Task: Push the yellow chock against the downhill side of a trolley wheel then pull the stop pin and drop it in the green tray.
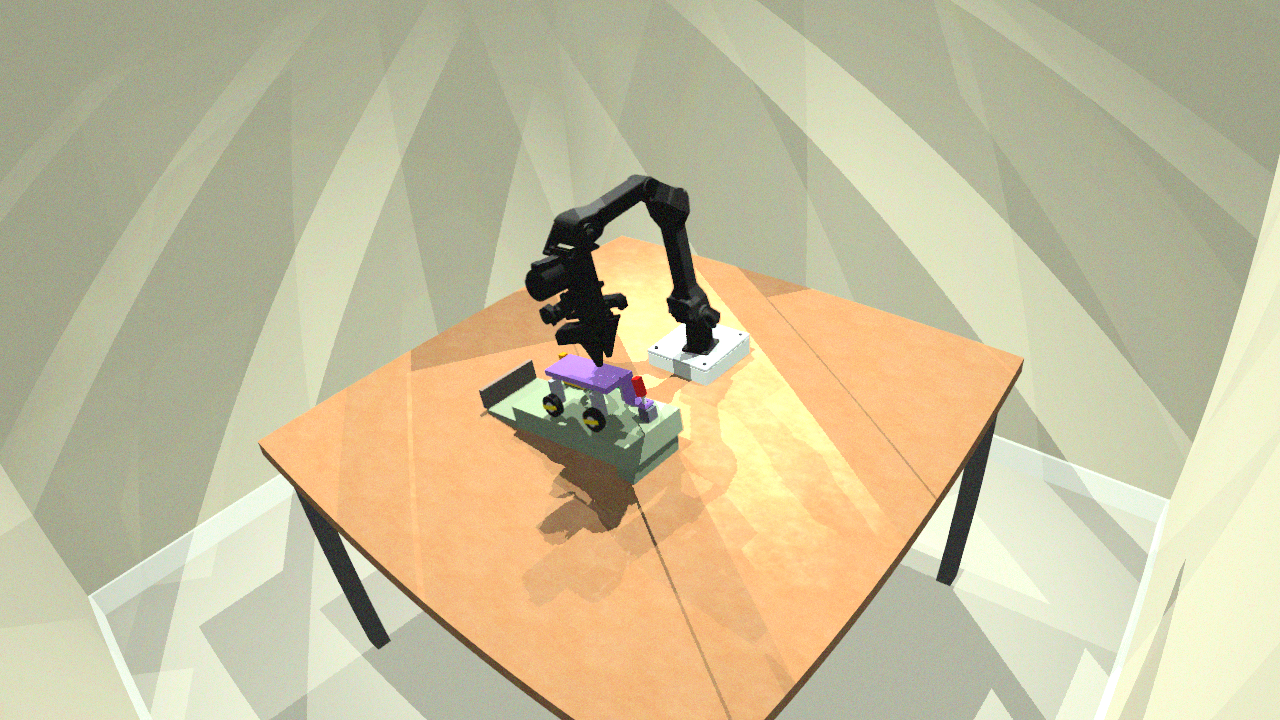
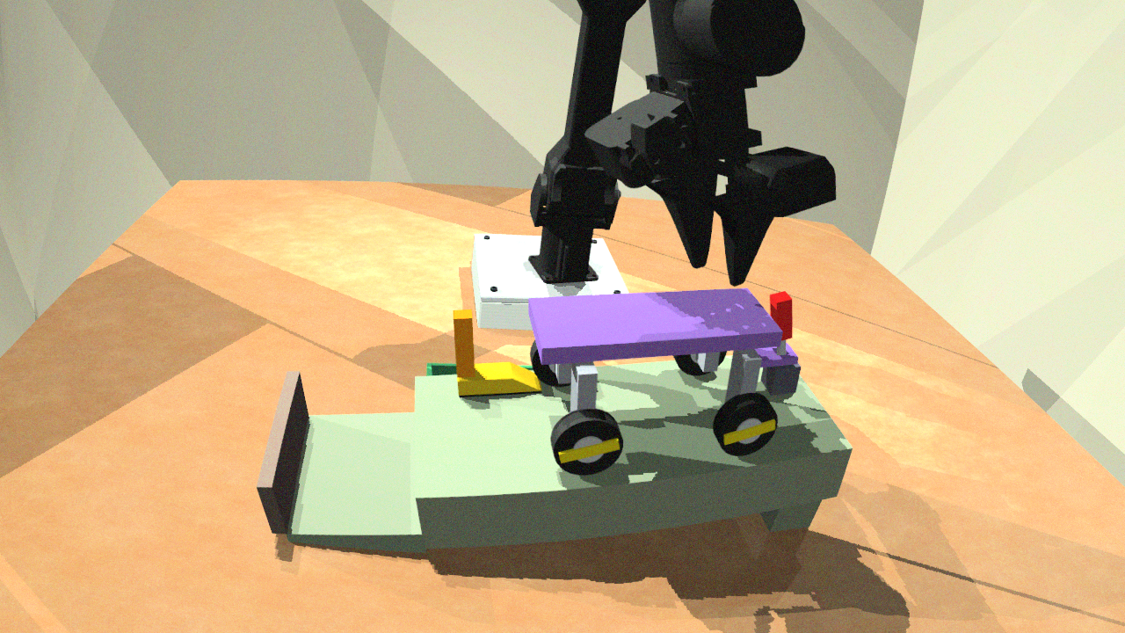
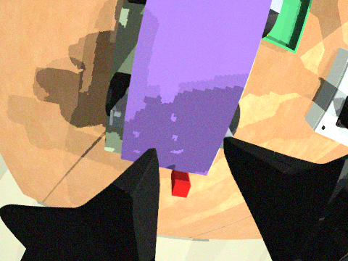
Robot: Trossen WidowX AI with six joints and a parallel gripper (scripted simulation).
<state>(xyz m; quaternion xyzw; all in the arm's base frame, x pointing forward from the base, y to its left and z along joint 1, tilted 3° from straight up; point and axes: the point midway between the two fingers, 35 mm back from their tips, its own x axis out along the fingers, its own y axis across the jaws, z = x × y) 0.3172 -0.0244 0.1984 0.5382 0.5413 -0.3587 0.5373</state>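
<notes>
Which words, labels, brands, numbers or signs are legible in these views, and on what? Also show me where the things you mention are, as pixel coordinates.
None legible.
Trolley (image 1: 586, 370) (image 2: 652, 321) (image 3: 196, 54): no text seen; yellow bars on its wheels are plain.
Chock (image 2: 491, 379), ramp (image 1: 572, 432) (image 2: 487, 464) (image 3: 112, 141), stop pin's red head (image 1: 638, 385) (image 2: 780, 316) (image 3: 180, 184), white base plate (image 2: 511, 271): no text seen.
Black arm: too dark to rule out small markings.
</notes>
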